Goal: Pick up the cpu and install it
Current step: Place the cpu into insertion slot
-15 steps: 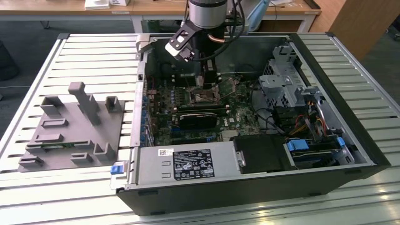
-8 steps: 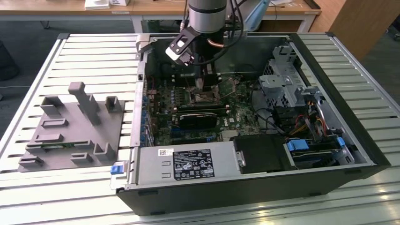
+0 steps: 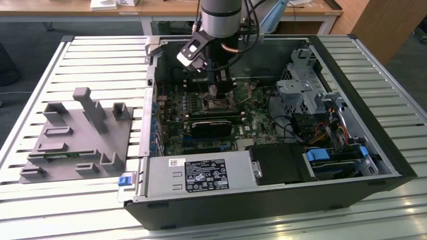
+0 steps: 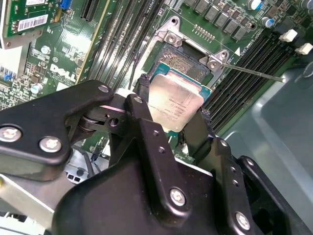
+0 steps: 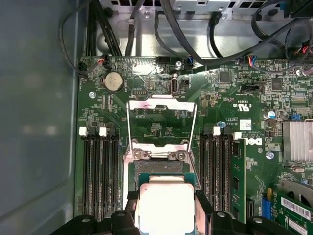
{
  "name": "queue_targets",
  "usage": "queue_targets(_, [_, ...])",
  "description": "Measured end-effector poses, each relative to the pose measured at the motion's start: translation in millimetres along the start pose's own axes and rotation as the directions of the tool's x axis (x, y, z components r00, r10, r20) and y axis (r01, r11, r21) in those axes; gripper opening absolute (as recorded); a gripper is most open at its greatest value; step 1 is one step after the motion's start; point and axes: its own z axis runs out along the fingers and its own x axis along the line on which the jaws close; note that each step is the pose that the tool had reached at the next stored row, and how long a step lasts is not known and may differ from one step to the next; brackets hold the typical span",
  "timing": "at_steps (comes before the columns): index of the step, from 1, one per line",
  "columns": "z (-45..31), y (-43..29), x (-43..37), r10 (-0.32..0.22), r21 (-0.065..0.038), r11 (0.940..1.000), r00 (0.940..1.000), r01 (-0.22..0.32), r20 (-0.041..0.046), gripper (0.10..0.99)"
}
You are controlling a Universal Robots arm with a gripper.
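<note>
One arm [image 3: 220,20] is reaching down into the open computer case [image 3: 267,205] that is lying on the bench [image 3: 87,60] in the exterior view. A gray fixture [image 3: 73,135] is sitting well apart on that view's left, and the arm's own body is hiding what it is carrying. In the second wrist view the jaws are squeezing the cpu [image 4: 175,105] from two sides, with a black fingertip [image 4: 142,93] pressing on each side. The shiny chip is hanging just over the socket [image 4: 188,56] on the green board [image 4: 49,54]. I am guessing the picking up is done and the putting in is going on. I am not able to tell if the chip is touching the socket yet, because the jaws are covering its near edge. In the first wrist view the cpu [image 5: 164,208] is sitting between the jaws, right by the socket [image 5: 159,169], whose metal lid [image 5: 161,105] is standing open. The picture's edge is cutting off part of the chip. Setting it in is asking for care, I think: the chip is needing to go down flat, with its corners lining up with the socket.
</note>
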Motion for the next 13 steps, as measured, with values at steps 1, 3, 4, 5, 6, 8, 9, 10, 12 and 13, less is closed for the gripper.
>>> queue_targets(1, [0.6,0.0,0.0,0.000,0.000,1.0000,1.0000,0.000,0.0000,0.533])
queue_targets(3, [2.7,-0.1,0.3,0.001,0.000,1.0000,1.0000,-0.001,0.0001,0.533])
queue_targets(4, [3.9,-0.2,0.4,0.001,0.000,1.0000,1.0000,-0.001,0.0002,0.533])
queue_targets(5, [5.3,-0.3,0.6,0.002,0.000,1.0000,1.0000,-0.002,0.0002,0.533])
queue_targets(6, [6.5,-0.3,0.9,0.003,0.000,1.0000,1.0000,-0.003,0.0002,0.533])
queue_targets(8, [9.6,-0.5,1.2,0.004,0.000,1.0000,1.0000,-0.004,0.0004,0.533])
queue_targets(9, [11.4,-0.6,1.2,0.004,0.000,1.0000,1.0000,-0.004,0.0004,0.533])
queue_targets(10, [13.2,-0.7,1.3,0.004,0.000,1.0000,1.0000,-0.004,0.0004,0.533])
queue_targets(12, [16.9,-0.9,1.3,0.004,0.000,1.0000,1.0000,-0.004,0.0002,0.533])
queue_targets(13, [18.7,-1.0,1.3,0.004,0.000,1.0000,1.0000,-0.004,0.0002,0.533])
